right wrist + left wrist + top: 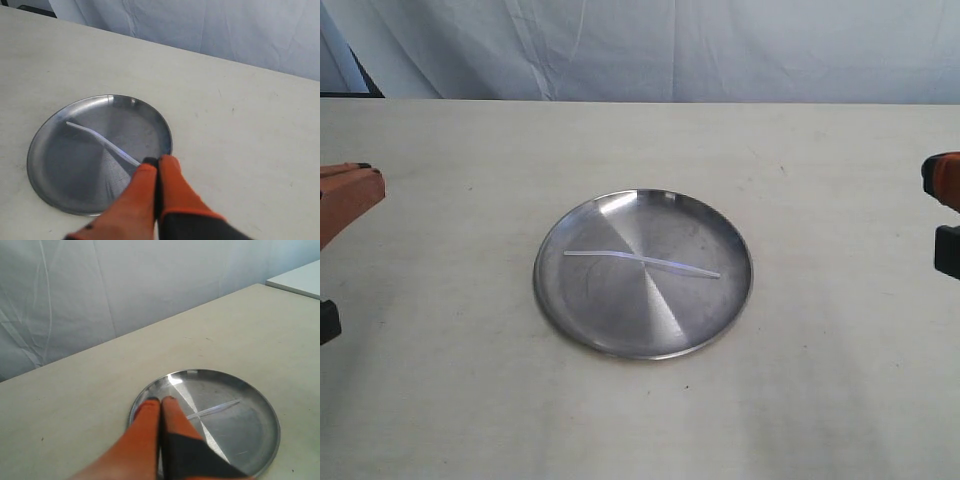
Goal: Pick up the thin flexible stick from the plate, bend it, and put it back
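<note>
A round shiny steel plate lies in the middle of the beige table. Across its centre rests the thin whitish flexible stick, slightly kinked, nothing touching it. The same plate and stick show in the left wrist view, and the plate with the stick in the right wrist view. My left gripper is shut and empty, held off to the left of the plate. My right gripper is shut and empty too, out to the right. Both only peek in at the exterior view's edges.
A pale cloth backdrop hangs behind the table's far edge. A white surface corner shows beyond the table in the left wrist view.
</note>
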